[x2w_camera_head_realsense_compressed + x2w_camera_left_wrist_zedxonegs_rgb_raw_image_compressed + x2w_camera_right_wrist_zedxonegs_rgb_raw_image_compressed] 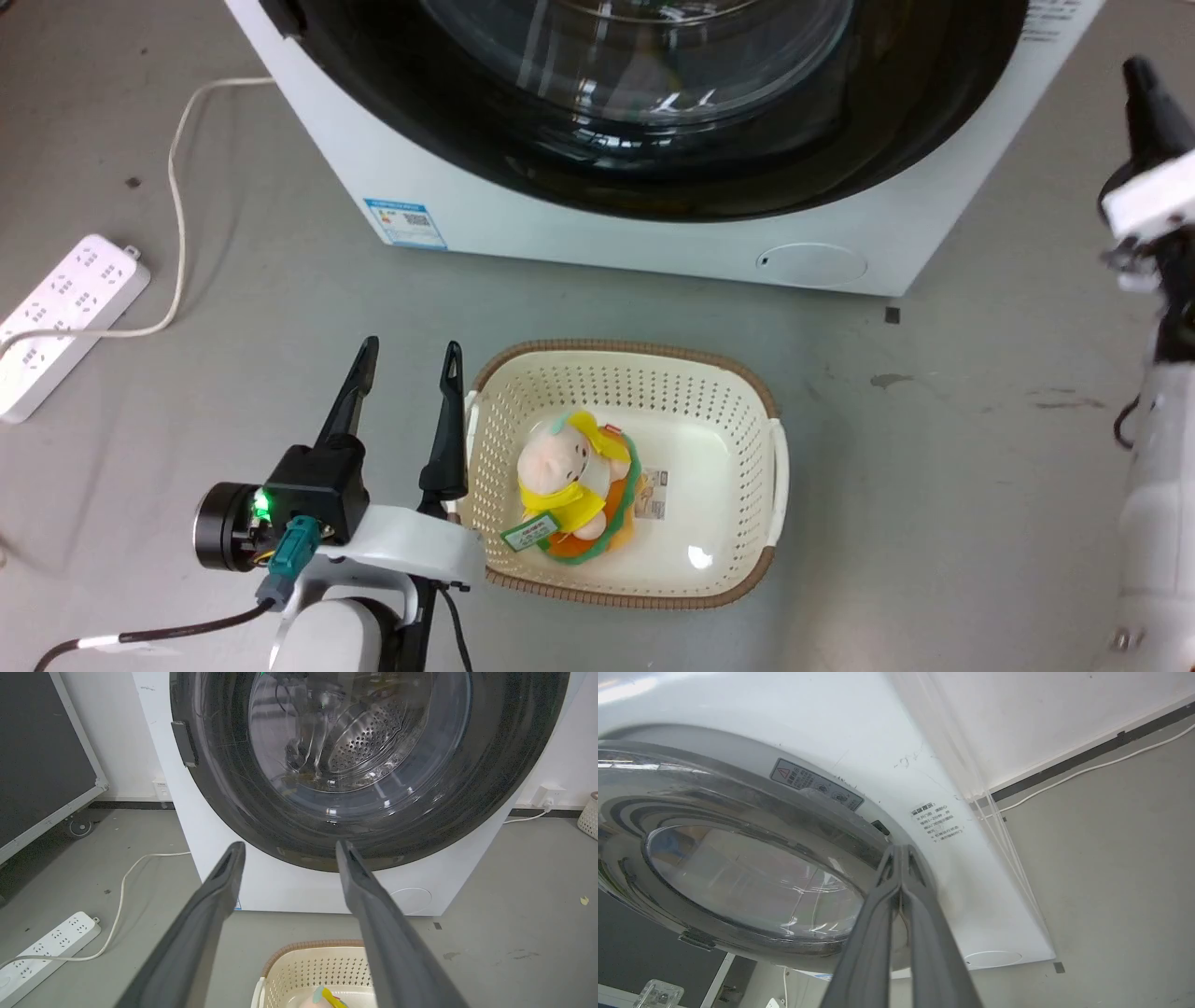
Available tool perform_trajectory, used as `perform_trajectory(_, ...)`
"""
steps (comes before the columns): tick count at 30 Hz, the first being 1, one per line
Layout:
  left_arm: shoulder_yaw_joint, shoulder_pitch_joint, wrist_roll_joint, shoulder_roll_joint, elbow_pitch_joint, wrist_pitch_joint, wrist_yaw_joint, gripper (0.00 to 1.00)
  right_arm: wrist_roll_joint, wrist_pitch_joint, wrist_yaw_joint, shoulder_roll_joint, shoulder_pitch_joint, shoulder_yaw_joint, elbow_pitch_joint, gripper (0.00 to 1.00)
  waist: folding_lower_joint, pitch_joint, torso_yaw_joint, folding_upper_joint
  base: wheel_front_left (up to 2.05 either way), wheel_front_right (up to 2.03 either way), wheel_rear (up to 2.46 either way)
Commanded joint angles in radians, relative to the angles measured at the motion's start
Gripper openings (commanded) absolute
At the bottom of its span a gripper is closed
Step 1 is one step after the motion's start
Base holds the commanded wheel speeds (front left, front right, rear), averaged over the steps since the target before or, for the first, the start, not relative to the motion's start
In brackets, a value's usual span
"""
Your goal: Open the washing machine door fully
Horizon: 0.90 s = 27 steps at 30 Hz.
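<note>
Where the task's thing is: the washing machine door (878,140), a glossy black disc with a clear glass bowl, lies against the white machine's front; its handle tab (183,743) sits on the left rim in the left wrist view.
Left end effector (413,347): fingers spread wide, holding nothing, just beside the basket (775,467).
Right end effector (901,851): fingers pressed together with nothing seen between them, tips at the door's rim.
Writing: a blue label (408,222) low on the machine front, a warning sticker (816,785) with a triangle, and a text block (937,821); all too small to read. The green tag (528,534) on the plush toy (560,467) is also unreadable.
Counts: one machine, one door, one round service flap (810,265), two baskets on the floor, one plush toy inside one of them, one power strip (65,317), three stickers on the machine.
</note>
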Motion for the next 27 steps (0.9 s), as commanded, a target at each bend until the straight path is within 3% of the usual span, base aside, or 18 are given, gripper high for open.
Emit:
perform_trajectory(1, -0.006, -0.014, -0.005, 0.001, -0.004, -0.011, 0.006, 1.0, 0.012, 0.008, 0.0, 0.0, -0.041, -0.015, 0.018, 0.0, -0.0001, 0.008, 0.007, -0.0001, 0.0, 0.0, 0.0)
perform_trajectory(19, -0.052, -0.062, -0.042, 0.001, -0.004, -0.048, 0.027, 1.0, -0.03, 0.257, 0.0, -0.066, -0.416, -0.26, 0.366, 0.0, -0.0001, 0.094, 0.077, -0.0001, 0.0, 0.0, 0.0)
perform_trajectory(27, -0.072, -0.085, -0.058, 0.001, -0.001, -0.065, 0.036, 1.0, -0.042, 0.346, 0.0, -0.078, -0.545, -0.335, 0.46, 0.0, -0.0001, 0.126, 0.106, -0.0001, 0.0, 0.0, 0.0)
